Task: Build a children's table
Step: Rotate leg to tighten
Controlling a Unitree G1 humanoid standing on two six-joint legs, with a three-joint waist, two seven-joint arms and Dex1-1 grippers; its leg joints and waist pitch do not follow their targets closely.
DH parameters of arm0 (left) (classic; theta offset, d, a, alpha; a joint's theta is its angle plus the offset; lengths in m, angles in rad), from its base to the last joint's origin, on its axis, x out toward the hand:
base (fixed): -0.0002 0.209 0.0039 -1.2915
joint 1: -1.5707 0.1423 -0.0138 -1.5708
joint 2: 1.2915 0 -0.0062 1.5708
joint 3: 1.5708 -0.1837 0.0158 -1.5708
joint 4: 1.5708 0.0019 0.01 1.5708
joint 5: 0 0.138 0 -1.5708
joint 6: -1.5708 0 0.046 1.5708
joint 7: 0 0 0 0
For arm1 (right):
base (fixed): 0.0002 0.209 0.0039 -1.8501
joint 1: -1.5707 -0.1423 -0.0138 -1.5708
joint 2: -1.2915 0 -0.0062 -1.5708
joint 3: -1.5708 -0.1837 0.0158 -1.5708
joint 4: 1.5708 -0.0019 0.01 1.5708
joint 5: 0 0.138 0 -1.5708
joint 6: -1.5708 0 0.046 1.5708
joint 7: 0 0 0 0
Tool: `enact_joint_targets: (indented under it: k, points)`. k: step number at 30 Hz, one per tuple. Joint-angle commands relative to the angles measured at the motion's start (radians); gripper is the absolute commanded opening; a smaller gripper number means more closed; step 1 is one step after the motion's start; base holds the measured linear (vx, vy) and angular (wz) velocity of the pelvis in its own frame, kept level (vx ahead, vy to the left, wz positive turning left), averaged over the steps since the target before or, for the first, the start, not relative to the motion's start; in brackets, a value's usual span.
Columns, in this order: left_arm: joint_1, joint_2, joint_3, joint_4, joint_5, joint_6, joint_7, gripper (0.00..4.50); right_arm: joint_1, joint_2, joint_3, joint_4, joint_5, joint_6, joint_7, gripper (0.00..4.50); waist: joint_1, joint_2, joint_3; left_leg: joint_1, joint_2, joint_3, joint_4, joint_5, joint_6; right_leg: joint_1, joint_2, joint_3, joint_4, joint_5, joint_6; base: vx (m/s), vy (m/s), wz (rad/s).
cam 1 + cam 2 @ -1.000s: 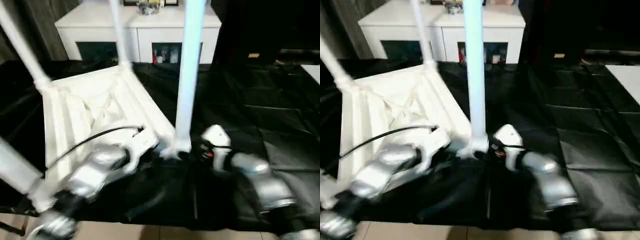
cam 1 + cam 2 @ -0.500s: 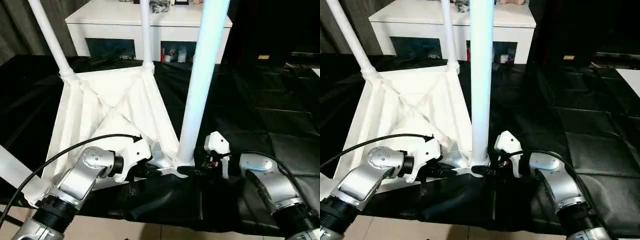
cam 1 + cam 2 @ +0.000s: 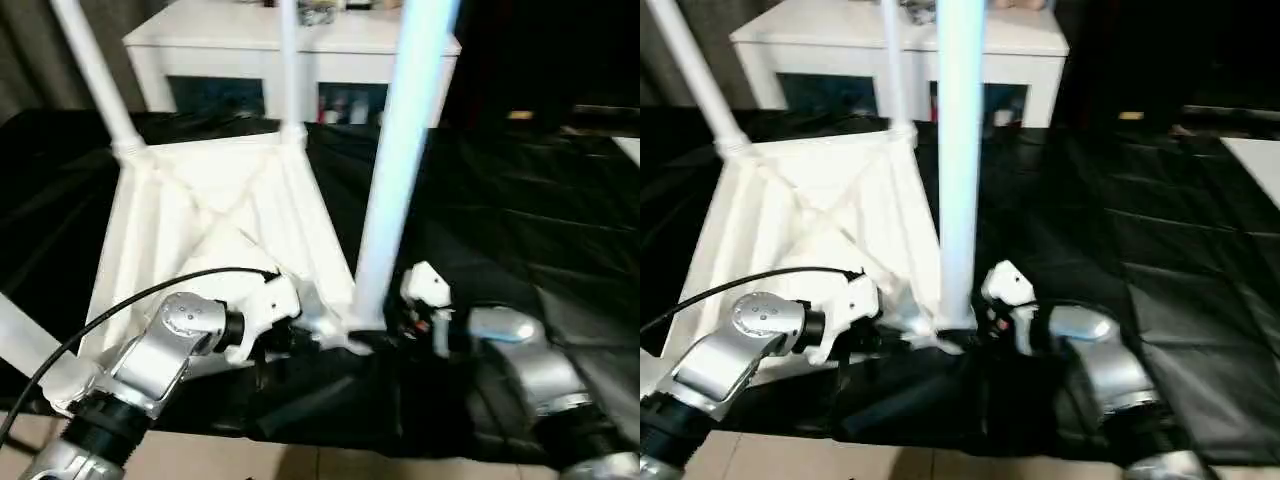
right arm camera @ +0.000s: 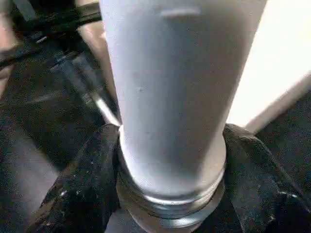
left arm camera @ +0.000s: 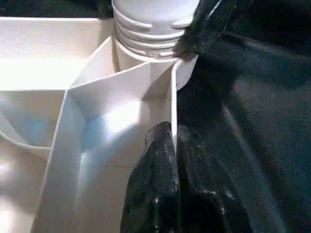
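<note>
White plastic tabletop [image 3: 210,215] lying upside down on a black sheet [image 3: 520,220], ribbed underside facing up with diagonal ribs crossing in the middle. Round sockets at the corners, each with a long white tube leg rising from it: far-left leg [image 3: 92,70], far-right leg [image 3: 290,65], near-left leg [image 3: 25,345] slanting out past the left edge, and near-right leg [image 3: 400,150], the thickest in view, standing almost upright.

Left gripper [image 5: 167,145] at the tabletop's near edge, just left of the near-right corner, black fingers pressed together and pinching a thin upright rim wall [image 5: 173,104] beside the ridged socket collar [image 5: 150,29].

Right gripper [image 4: 170,160] just right of that corner, fingers [image 4: 85,179] spread either side of the near-right leg's base and lying against it, right above the socket ring.

White cabinet [image 3: 290,60] with glass doors at the far side, behind the sheet.
</note>
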Motion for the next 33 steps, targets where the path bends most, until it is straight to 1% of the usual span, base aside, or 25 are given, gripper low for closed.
enact_joint_targets:
  k: [1, 2, 3, 4, 6, 8, 9, 12, 13, 15, 16, 17, 18, 19, 20, 21, 22, 23, 25, 27, 28, 30, 31, 32, 33]
  points:
    - [0.012, -0.037, -0.036, 0.048, 0.012, 0.025, 0.034, 0.0, -0.025, 0.024, -0.043, 0.036, -0.025, 0.013, -0.127, 2.7, -0.001, -0.007, -0.041, 0.02, 0.059, -0.028, -0.092, -0.266, 0.016, 0.024, -0.049, 0.022, -0.071, -0.181, -0.252, 0.0, 0.0, 0.0]
    - [0.006, -0.056, -0.025, 0.066, 0.018, 0.022, 0.07, 0.0, -0.023, 0.038, -0.049, 0.04, -0.029, 0.019, -0.158, 2.7, -0.008, -0.007, -0.035, 0.022, 0.058, -0.031, -0.099, -0.334, -0.018, 0.02, -0.052, 0.025, -0.082, -0.295, -0.218, 0.0, 0.0, 0.0]
    - [-0.006, -0.081, -0.01, 0.097, 0.025, 0.022, 0.12, 0.0, -0.018, 0.058, -0.053, 0.043, -0.039, 0.02, -0.203, 2.7, -0.012, -0.01, -0.034, 0.025, 0.058, -0.035, -0.102, -0.363, -0.031, 0.018, -0.053, 0.026, -0.088, -0.351, -0.193, 0.0, 0.0, 0.0]
    - [-0.026, -0.111, 0.005, 0.141, 0.042, 0.017, 0.188, 0.0, -0.013, 0.087, -0.061, 0.048, -0.055, 0.028, -0.275, 2.7, -0.012, -0.01, -0.034, 0.025, 0.058, -0.035, -0.102, -0.363, -0.031, 0.018, -0.053, 0.026, -0.088, -0.351, -0.193, 0.0, 0.0, 0.0]
    - [-0.062, -0.16, 0.029, 0.211, 0.066, 0.021, 0.299, 0.0, -0.007, 0.144, -0.082, 0.065, -0.094, 0.036, -0.434, 2.7, -0.018, -0.013, -0.033, 0.029, 0.054, -0.036, -0.103, -0.381, -0.05, 0.009, -0.051, 0.029, -0.096, -0.405, -0.16, 0.0, 0.0, 0.0]
    - [-0.092, -0.203, 0.055, 0.263, 0.076, 0.025, 0.386, 0.0, -0.007, 0.19, -0.104, 0.086, -0.113, 0.057, -0.555, 2.7, -0.019, -0.012, -0.033, 0.028, 0.053, -0.039, -0.104, -0.393, -0.056, 0.006, -0.054, 0.029, -0.101, -0.447, -0.138, 0.0, 0.0, 0.0]
    - [-0.111, -0.229, 0.068, 0.294, 0.084, 0.017, 0.441, 0.0, -0.008, 0.216, -0.11, 0.1, -0.133, 0.06, -0.632, 2.7, -0.016, -0.011, -0.034, 0.036, 0.051, -0.038, -0.102, -0.406, -0.06, -0.004, -0.052, 0.031, -0.108, -0.471, -0.124, 0.0, 0.0, 0.0]
    - [-0.146, -0.279, 0.086, 0.35, 0.098, 0.003, 0.534, 0.0, -0.019, 0.269, -0.116, 0.133, -0.164, 0.051, -0.77, 2.7, -0.017, -0.011, -0.035, 0.033, 0.052, -0.042, -0.106, -0.411, -0.057, -0.002, -0.053, 0.029, -0.109, -0.468, -0.111, 0.0, 0.0, 0.0]
    - [-0.148, -0.282, 0.086, 0.353, 0.099, 0.003, 0.539, 0.0, -0.021, 0.274, -0.117, 0.135, -0.163, 0.048, -0.776, 2.7, -0.018, -0.009, -0.037, 0.028, 0.052, -0.042, -0.108, -0.404, -0.052, 0.001, -0.051, 0.028, -0.106, -0.432, -0.112, 0.0, 0.0, 0.0]
    - [-0.158, -0.3, 0.084, 0.367, 0.104, -0.005, 0.551, 0.0, -0.03, 0.3, -0.116, 0.146, -0.164, 0.041, -0.804, 2.7, -0.017, -0.009, -0.039, 0.026, 0.051, -0.04, -0.108, -0.389, -0.044, 0.002, -0.05, 0.029, -0.104, -0.393, -0.113, 0.0, 0.0, 0.0]
    - [-0.16, -0.306, 0.082, 0.372, 0.106, -0.011, 0.546, 0.0, -0.031, 0.309, -0.116, 0.145, -0.162, 0.038, -0.802, 2.7, -0.016, -0.008, -0.04, 0.023, 0.051, -0.038, -0.107, -0.368, -0.034, 0.004, -0.048, 0.029, -0.101, -0.342, -0.121, 0.0, 0.0, 0.0]
    - [-0.16, -0.307, 0.074, 0.372, 0.109, -0.021, 0.529, 0.0, -0.025, 0.322, -0.123, 0.132, -0.138, 0.028, -0.767, 3.26, -0.014, -0.007, -0.042, 0.023, 0.051, -0.037, -0.107, -0.359, -0.029, 0.005, -0.049, 0.029, -0.099, -0.325, -0.125, 0.0, 0.0, 0.0]
    - [-0.154, -0.299, 0.062, 0.364, 0.109, -0.03, 0.5, 0.0, -0.019, 0.325, -0.129, 0.116, -0.118, 0.012, -0.734, 3.4, -0.013, -0.006, -0.044, 0.022, 0.052, -0.036, -0.106, -0.341, -0.016, 0.009, -0.051, 0.03, -0.097, -0.289, -0.13, 0.0, 0.0, 0.0]
    - [-0.151, -0.294, 0.056, 0.359, 0.108, -0.033, 0.482, 0.0, -0.018, 0.323, -0.128, 0.106, -0.118, 0.003, -0.728, 3.4, -0.012, -0.006, -0.046, 0.019, 0.053, -0.036, -0.105, -0.324, -0.009, 0.013, -0.051, 0.03, -0.094, -0.265, -0.134, 0.0, 0.0, 0.0]
    - [-0.139, -0.277, 0.04, 0.34, 0.105, -0.044, 0.435, 0.0, -0.017, 0.309, -0.122, 0.091, -0.109, -0.001, -0.69, 3.42, -0.009, -0.005, -0.05, 0.012, 0.054, -0.035, -0.101, -0.265, 0.012, 0.018, -0.05, 0.028, -0.087, -0.187, -0.149, 0.0, 0.0, 0.0]
    - [-0.132, -0.266, 0.03, 0.33, 0.103, -0.054, 0.405, 0.0, -0.018, 0.299, -0.115, 0.082, -0.103, -0.005, -0.668, 3.49, -0.009, -0.005, -0.05, 0.012, 0.054, -0.035, -0.101, -0.265, 0.012, 0.018, -0.05, 0.028, -0.087, -0.187, -0.149, 0.0, 0.0, 0.0]
    - [-0.116, -0.244, 0.017, 0.304, 0.099, -0.047, 0.362, 0.0, -0.023, 0.275, -0.109, 0.07, -0.084, -0.001, -0.616, 3.49, -0.011, -0.005, -0.048, 0.009, 0.054, -0.033, -0.1, -0.252, 0.025, 0.021, -0.051, 0.026, -0.086, -0.172, -0.162, 0.0, 0.0, 0.0]
    - [-0.101, -0.221, 0.005, 0.277, 0.095, -0.05, 0.32, 0.0, -0.026, 0.245, -0.096, 0.054, -0.053, 0.021, -0.528, 3.74, -0.013, -0.004, -0.049, 0.006, 0.053, -0.034, -0.099, -0.246, 0.034, 0.026, -0.052, 0.024, -0.085, -0.174, -0.169, 0.0, 0.0, 0.0]
    - [-0.086, -0.198, -0.004, 0.248, 0.088, -0.048, 0.281, 0.0, -0.024, 0.206, -0.078, 0.032, -0.034, 0.037, -0.442, 3.83, -0.012, -0.002, -0.049, 0.01, 0.055, -0.032, -0.097, -0.246, 0.04, 0.023, -0.051, 0.025, -0.085, -0.174, -0.177, 0.0, 0.0, 0.0]
    - [-0.063, -0.163, -0.018, 0.205, 0.077, -0.033, 0.221, 0.0, -0.018, 0.143, -0.054, -0.001, -0.032, 0.035, -0.344, 3.88, -0.01, -0.004, -0.049, 0.01, 0.058, -0.03, -0.095, -0.225, 0.047, 0.026, -0.05, 0.025, -0.083, -0.152, -0.19, 0.0, 0.0, 0.0]
    - [-0.057, -0.153, -0.023, 0.192, 0.072, -0.03, 0.202, 0.0, -0.017, 0.125, -0.048, -0.009, -0.034, 0.031, -0.319, 3.88, -0.009, -0.002, -0.05, 0.01, 0.06, -0.028, -0.094, -0.208, 0.053, 0.024, -0.05, 0.024, -0.08, -0.13, -0.204, 0.0, 0.0, 0.0]
    - [-0.017, -0.087, -0.054, 0.118, 0.043, -0.027, 0.082, 0.0, -0.011, 0.028, -0.039, -0.046, -0.028, 0.012, -0.174, 3.88, -0.008, -0.004, -0.051, 0.01, 0.06, -0.027, -0.091, -0.184, 0.058, 0.026, -0.047, 0.024, -0.074, -0.086, -0.219, 0.0, 0.0, 0.0]
    - [-0.004, -0.065, -0.065, 0.093, 0.032, -0.027, 0.045, 0.0, -0.008, 0.002, -0.037, -0.056, -0.026, 0.009, -0.134, 3.88, -0.007, -0.002, -0.052, 0.01, 0.061, -0.028, -0.09, -0.178, 0.062, 0.029, -0.047, 0.022, -0.071, -0.069, -0.224, 0.0, 0.0, 0.0]
    - [0.003, -0.053, -0.072, 0.078, 0.026, -0.026, 0.023, 0.0, -0.006, -0.014, -0.034, -0.063, -0.024, 0.008, -0.111, 3.88, -0.005, -0.002, -0.054, 0.013, 0.06, -0.026, -0.085, -0.151, 0.081, 0.027, -0.044, 0.021, -0.064, -0.014, -0.238, 0.0, 0.0, 0.0]
    - [0.019, -0.021, -0.089, 0.041, 0.015, -0.017, -0.026, 0.0, 0.0, -0.05, -0.023, -0.082, -0.012, 0.014, -0.055, 3.88, -0.006, -0.001, -0.054, 0.013, 0.061, -0.025, -0.085, -0.143, 0.088, 0.027, -0.044, 0.022, -0.063, 0.006, -0.243, 0.0, 0.0, 0.0]
